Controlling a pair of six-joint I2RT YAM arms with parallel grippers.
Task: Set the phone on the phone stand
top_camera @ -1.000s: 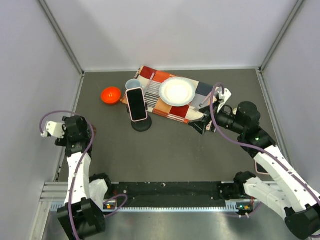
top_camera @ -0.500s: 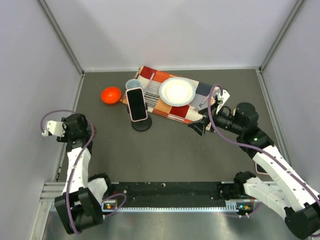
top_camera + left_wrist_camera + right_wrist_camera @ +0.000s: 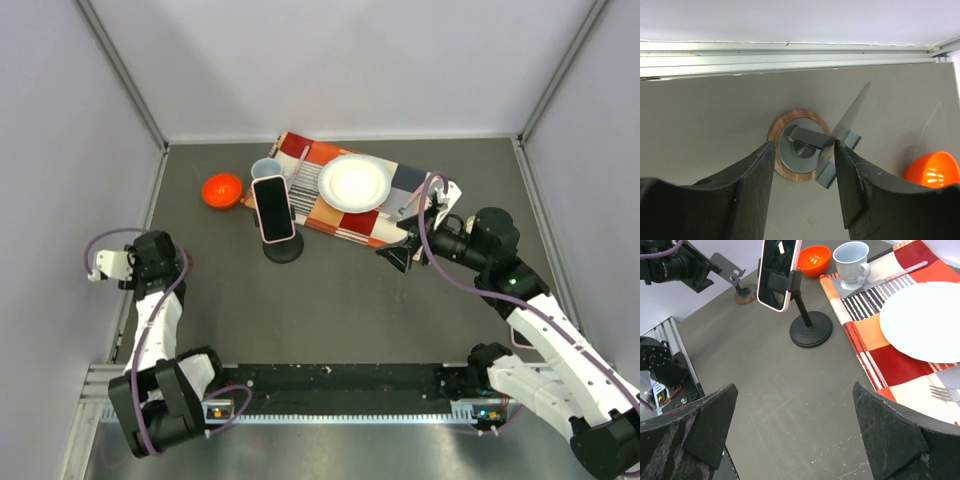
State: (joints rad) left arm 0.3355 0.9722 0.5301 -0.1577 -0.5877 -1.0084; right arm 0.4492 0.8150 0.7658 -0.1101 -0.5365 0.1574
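A phone in a pink case (image 3: 272,208) sits clamped on a black phone stand (image 3: 283,250) at the table's middle, screen up; it also shows in the right wrist view (image 3: 777,270) above the stand's round base (image 3: 811,330). A second, grey metal stand (image 3: 840,130) on a wooden disc (image 3: 799,113) stands by the left wall. My left gripper (image 3: 175,262) is open and empty, its fingers (image 3: 755,175) just short of that grey stand. My right gripper (image 3: 400,250) is wide open and empty (image 3: 794,390), to the right of the phone.
An orange bowl (image 3: 222,190) and a pale blue cup (image 3: 266,170) sit behind the phone. A white plate (image 3: 355,183) and a fork (image 3: 945,392) lie on a patchwork cloth (image 3: 375,228). The left wall's rail (image 3: 790,50) is close behind the grey stand.
My left wrist has shifted slightly toward the near edge and turned a little. The right gripper has hardly moved. The phone stays on the black stand.
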